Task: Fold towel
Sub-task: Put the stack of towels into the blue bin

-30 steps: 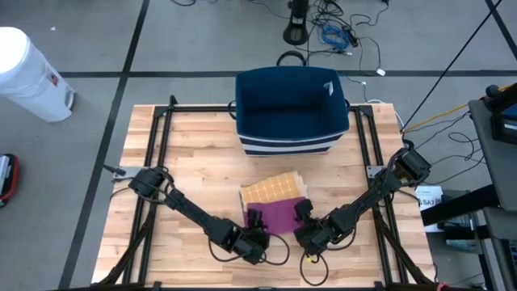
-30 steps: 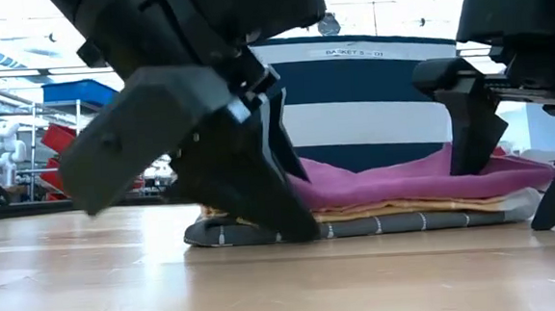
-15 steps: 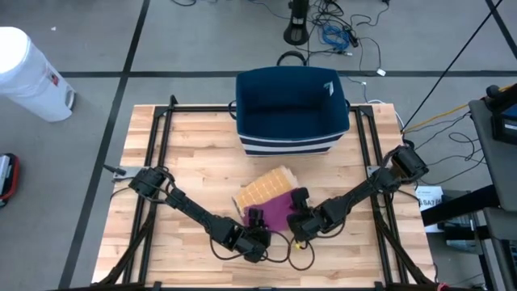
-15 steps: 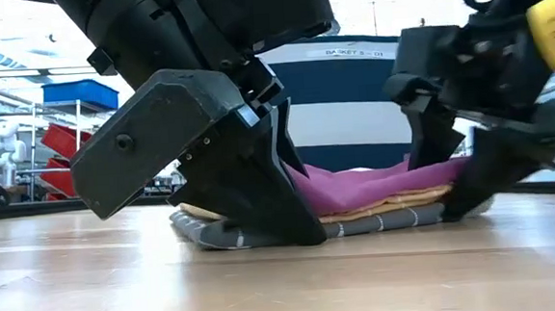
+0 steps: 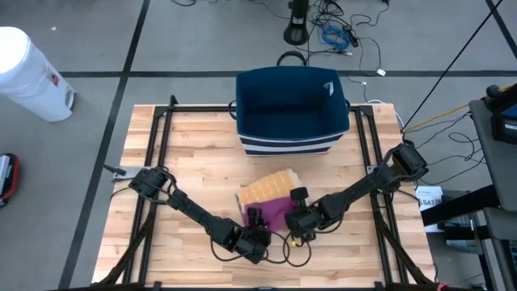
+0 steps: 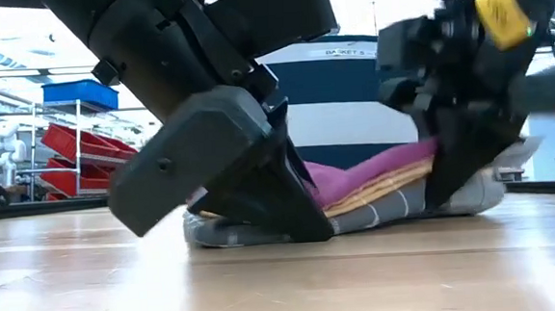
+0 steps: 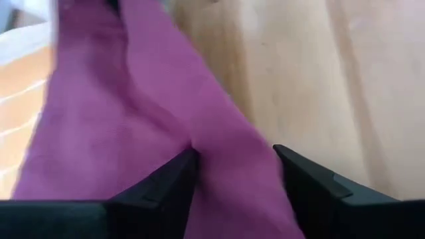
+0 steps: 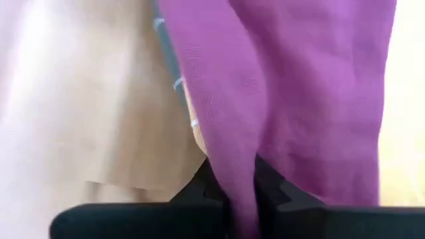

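Observation:
A stack of towels lies at the table's middle: a grey one [image 6: 232,233] at the bottom, a yellow waffle one [image 5: 265,188] over it, and a magenta one [image 5: 279,212] on top. My left gripper [image 5: 255,218] stands open at the stack's near left end, its fingers on either side of a ridge of magenta cloth [image 7: 226,133]. My right gripper [image 5: 296,208] is shut on the magenta towel at the stack's right end. There the layers tilt up off the wood [image 6: 405,188]. My left gripper comes from above with its fingers apart over the magenta towel's near left part [image 7: 232,172]. The cloth bulges up between them and lies against their inner sides. The towel rests on the stack. My right gripper pinches a fold of the magenta towel's right edge [image 8: 242,156] between its two fingers, slanting down from the table's right. Whether the yellow or grey layer is also in the pinch, I cannot tell. The stack's right end is raised; its left end stays on the table.
A navy basket [image 5: 291,109] with white stripes stands at the table's far middle, just beyond the towels. Black frame rails [image 5: 157,162] run along both sides of the wooden top. A white bin [image 5: 28,73] stands on the floor to the far left.
My right gripper has moved toward the table's left into the stack's right end and has shut on the magenta towel. The stack has been pushed a little to the left and its right end has tipped up, while its left end has stayed down by my left gripper.

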Motion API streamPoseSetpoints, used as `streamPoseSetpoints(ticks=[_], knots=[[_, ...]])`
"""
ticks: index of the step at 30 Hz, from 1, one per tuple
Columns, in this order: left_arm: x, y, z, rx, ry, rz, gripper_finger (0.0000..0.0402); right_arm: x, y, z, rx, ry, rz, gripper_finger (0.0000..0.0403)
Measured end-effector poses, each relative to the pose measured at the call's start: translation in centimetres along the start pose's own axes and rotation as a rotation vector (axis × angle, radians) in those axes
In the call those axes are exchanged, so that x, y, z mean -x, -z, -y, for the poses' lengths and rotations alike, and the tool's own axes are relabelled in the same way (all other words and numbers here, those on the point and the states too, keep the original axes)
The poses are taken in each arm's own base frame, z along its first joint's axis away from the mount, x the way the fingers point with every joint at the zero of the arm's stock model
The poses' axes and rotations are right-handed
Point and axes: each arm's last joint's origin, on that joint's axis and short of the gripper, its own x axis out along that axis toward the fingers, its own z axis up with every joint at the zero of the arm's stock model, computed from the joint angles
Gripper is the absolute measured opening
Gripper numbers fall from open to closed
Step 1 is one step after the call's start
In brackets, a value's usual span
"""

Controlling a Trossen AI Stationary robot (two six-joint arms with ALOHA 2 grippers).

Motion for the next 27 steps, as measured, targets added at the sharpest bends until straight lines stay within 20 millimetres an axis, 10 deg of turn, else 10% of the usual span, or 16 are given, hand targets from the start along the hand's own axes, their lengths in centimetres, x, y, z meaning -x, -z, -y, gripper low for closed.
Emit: streamPoseSetpoints(ticks=[17, 27], knots=[[-0.1, 0.2, -0.5, -0.020, -0.179, 0.011, 0.0196, 5.0, -3.4, 0.6, -0.230, -0.209, 0.082, 0.0012], [0.9, 0.6, 0.6, -0.090, -0.201, 0.013, 0.0026, 5.1, -3.2, 0.5, -0.273, -0.237, 0.052, 0.0013]])
